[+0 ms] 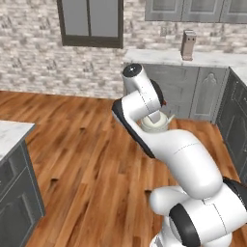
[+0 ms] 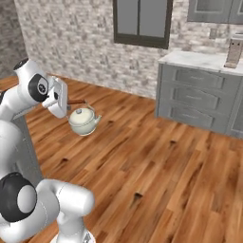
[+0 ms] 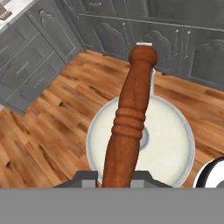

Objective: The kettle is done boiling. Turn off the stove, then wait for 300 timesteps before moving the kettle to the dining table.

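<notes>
You're looking at a wooden plank floor [image 1: 87, 159] running to a pale stone-brick wall [image 1: 29, 53] with a dark-framed window [image 1: 90, 21]. Grey panelled cabinets [image 2: 199, 102] stand under a pale bench [image 2: 199, 59].

1. Kettle [image 2: 83, 120]: smooth cream-white body with a soft sheen, like glazed ceramic or enamel.
2. Kettle handle [image 3: 129, 127]: turned reddish-brown wood, smooth and satin, with ringed grooves.
3. Floor [image 2: 156, 171]: wood planks, warm brown, visible grain, light gloss.
4. Wall [image 1: 34, 58]: rough pale stone brickwork, matt.
5. Cabinets [image 2: 199, 102]: grey panelled fronts, painted, matt.
6. Countertop [image 1: 159, 56]: white stone, smooth.
7. Dining table [image 1: 9, 135]: veined white marble top.
</notes>
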### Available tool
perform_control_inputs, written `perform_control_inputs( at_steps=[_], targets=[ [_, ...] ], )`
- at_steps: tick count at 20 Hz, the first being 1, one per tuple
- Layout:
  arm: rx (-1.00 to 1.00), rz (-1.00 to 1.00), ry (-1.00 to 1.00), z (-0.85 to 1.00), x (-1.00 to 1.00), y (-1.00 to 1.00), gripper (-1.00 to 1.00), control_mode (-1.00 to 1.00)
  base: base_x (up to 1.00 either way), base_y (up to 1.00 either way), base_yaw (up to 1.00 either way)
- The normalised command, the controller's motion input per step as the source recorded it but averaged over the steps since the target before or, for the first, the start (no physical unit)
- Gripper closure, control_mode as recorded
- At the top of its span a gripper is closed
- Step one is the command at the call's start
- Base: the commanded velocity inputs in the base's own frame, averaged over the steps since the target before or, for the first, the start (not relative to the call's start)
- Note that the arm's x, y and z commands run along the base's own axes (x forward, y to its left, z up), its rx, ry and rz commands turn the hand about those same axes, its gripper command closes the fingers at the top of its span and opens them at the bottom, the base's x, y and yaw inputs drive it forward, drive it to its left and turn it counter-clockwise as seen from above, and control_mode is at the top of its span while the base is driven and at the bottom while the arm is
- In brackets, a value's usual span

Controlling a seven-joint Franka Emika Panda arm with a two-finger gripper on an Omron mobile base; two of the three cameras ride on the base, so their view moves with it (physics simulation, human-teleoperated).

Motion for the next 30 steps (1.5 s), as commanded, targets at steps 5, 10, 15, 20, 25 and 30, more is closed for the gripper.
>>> perform_control_inputs(
  at_steps=[5, 10, 15, 20, 25, 30],
  targets=[
    [0.00, 0.00, 0.00, 0.00, 0.00, 0.00, 1.00, 1.00, 0.71, -0.02, 0.00],
    [0.00, 0.00, 0.00, 0.00, 0.00, 0.00, 1.00, 1.00, 0.68, -0.03, 0.05],
    [0.00, 0.00, 0.00, 0.00, 0.00, 0.00, 1.00, 1.00, 0.49, 0.00, 0.14],
    [0.00, 0.00, 0.00, 0.00, 0.00, 0.00, 1.00, 1.00, 0.50, 0.00, 0.20],
    [0.00, 0.00, 0.00, 0.00, 0.00, 0.00, 1.00, 1.00, 0.54, -0.06, 0.26],
    [0.00, 0.00, 0.00, 0.00, 0.00, 0.00, 1.00, 1.00, 0.58, -0.15, 0.29]
  ],
)
